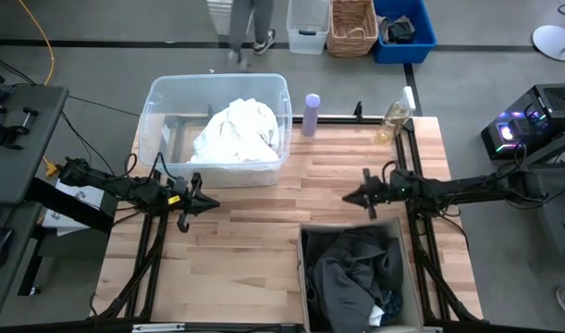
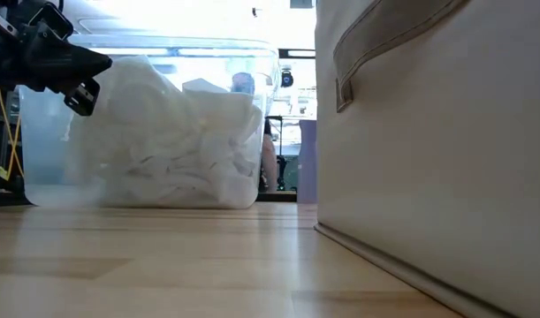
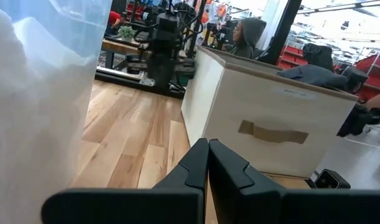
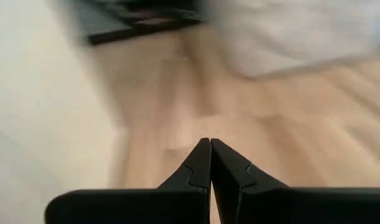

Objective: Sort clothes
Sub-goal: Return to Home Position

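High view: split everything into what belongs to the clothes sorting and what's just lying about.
Belongs to the job:
white clothes in the clear plastic tub
dark grey clothes in the beige fabric bin
left gripper and right gripper, both shut, empty

Just lying about:
purple bottle
clear bottle
wicker basket and blue crate, on the floor beyond the table

Even overhead light covers the wooden table (image 1: 264,222), leaving faint shadows. In the low view, strong backlight glares through the clear tub (image 2: 40,163) and washes out the white clothes (image 2: 172,150); the beige bin (image 2: 446,150) is evenly lit.
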`<state>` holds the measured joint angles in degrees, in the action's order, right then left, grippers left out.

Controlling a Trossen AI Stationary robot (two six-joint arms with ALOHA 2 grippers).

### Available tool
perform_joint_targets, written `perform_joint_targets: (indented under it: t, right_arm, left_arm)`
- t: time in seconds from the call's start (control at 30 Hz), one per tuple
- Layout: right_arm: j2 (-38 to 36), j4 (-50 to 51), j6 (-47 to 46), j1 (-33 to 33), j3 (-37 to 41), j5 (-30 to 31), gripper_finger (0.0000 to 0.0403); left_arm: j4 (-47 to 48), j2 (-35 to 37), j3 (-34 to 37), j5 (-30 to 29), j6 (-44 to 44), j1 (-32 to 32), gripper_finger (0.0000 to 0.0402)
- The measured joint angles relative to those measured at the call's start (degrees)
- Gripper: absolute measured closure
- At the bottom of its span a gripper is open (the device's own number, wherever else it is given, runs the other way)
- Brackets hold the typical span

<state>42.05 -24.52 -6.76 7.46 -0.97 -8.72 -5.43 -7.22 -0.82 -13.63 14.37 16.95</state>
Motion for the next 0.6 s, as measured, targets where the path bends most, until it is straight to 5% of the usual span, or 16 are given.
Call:
perform_joint_targets:
  t: [0.13,0.23,0.6]
  right_arm:
    - [-0.03,-3.54,2.74,0.12,-0.07,-17.70,0.0403]
    - [-0.05,-3.43,1.71,0.11,-0.17,-21.56,0.0403]
    - [-0.03,1.40,-0.28,-0.07,-0.04,10.34,0.0403]
  left_arm:
    - [0.02,0.00,0.01,0.00,-0.01,0.00,0.0401]
    - [0.01,0.00,0.00,0.00,0.00,0.01,0.0401]
    - [0.02,0.00,0.02,0.00,0.00,0.00,0.0401]
